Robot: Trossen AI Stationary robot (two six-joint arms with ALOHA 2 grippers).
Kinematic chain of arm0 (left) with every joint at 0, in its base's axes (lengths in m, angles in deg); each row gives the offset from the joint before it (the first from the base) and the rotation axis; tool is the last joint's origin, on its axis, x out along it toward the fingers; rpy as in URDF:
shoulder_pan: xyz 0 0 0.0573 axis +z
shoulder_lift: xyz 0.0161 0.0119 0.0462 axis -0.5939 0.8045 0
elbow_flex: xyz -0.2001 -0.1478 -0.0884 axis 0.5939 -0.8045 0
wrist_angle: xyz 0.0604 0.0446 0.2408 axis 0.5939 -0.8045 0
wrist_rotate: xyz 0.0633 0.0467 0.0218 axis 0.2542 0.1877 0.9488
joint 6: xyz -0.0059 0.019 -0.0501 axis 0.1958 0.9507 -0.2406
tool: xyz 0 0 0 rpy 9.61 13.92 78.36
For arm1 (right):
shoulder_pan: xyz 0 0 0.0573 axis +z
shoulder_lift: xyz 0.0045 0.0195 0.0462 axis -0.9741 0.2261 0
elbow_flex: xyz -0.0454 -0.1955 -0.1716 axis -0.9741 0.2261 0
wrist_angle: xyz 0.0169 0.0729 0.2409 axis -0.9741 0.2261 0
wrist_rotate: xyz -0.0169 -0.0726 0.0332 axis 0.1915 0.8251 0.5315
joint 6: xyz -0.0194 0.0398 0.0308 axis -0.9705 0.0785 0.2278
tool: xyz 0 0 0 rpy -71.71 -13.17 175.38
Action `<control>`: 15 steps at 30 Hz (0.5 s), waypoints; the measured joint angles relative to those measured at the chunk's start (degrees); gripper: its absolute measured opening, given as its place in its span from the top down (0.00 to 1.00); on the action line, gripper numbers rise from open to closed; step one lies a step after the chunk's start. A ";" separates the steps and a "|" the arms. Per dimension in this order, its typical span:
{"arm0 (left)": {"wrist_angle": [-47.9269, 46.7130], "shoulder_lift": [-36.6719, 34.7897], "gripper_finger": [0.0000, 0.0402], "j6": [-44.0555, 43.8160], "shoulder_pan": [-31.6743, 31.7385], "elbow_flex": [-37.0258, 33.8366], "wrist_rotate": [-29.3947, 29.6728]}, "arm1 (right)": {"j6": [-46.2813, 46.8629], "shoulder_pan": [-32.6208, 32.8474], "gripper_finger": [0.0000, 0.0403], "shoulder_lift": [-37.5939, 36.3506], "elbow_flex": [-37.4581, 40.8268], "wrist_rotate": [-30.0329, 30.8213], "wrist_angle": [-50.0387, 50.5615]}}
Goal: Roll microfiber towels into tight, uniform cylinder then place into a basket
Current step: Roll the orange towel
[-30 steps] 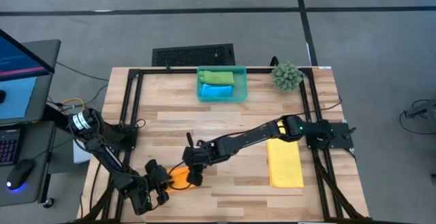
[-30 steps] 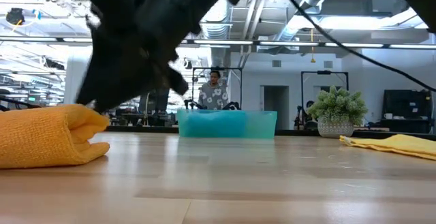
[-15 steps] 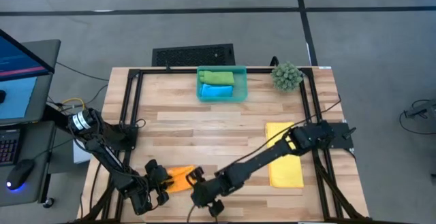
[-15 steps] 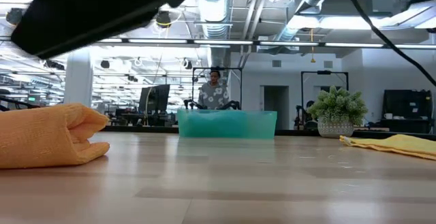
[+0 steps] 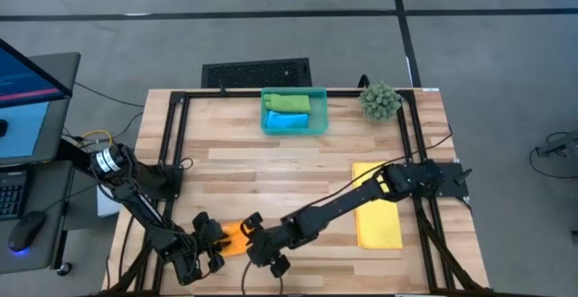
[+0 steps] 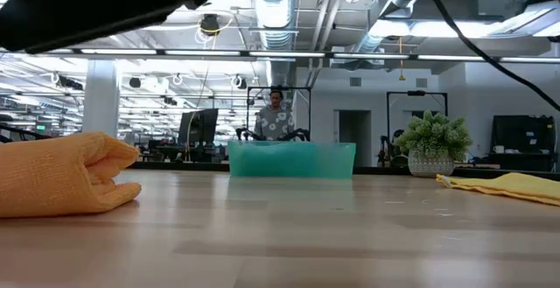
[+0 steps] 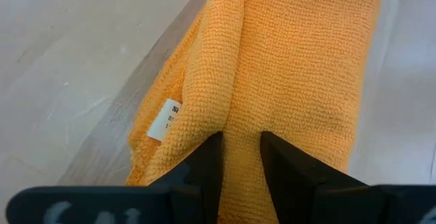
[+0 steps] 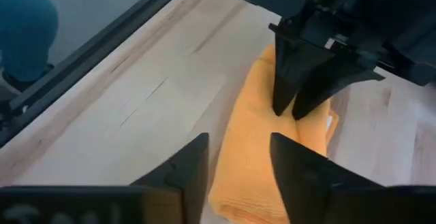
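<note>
the left gripper (image 5: 215, 243) is sitting low at the near left part of the pale wooden slatted table (image 5: 271, 166), its two dark fingers (image 7: 208, 157) drawn close together and pinching a fold of the soft orange microfiber towel (image 5: 235, 236), which is lying bunched on the boards there. in the left wrist view the orange cloth (image 7: 286, 67) is running out ahead of the fingers with a small white label (image 7: 163, 120) showing on its edge. the right gripper (image 5: 257, 245) is reaching across from the right side of the table and hovering just beside the right end of the same orange towel, its fingers (image 8: 187, 173) spread apart with nothing between them; in the right wrist view the other arm's pinched fingertips (image 8: 300, 88) are pressing down into the cloth farther off. from table height the orange towel (image 6: 66, 174) is looking like a loose, half-rolled lump at the left. the flat yellow microfiber towel (image 5: 377, 218) is lying on the right side of the table, partly under the right arm. at the far edge the small translucent teal plastic basket (image 5: 318, 107) is holding a green rolled towel (image 5: 287, 103) on its far side and a bright blue rolled towel (image 5: 287, 123) just nearer. a spiky green plant ball (image 5: 380, 101) is standing to the right of the basket, and a person (image 6: 275, 117) is standing in the room beyond.
</note>
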 joint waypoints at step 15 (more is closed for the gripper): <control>0.39 0.02 0.76 1.07 -0.11 0.00 -0.07 | -3.60 -0.59 0.45 4.93 -0.06 2.53 -0.48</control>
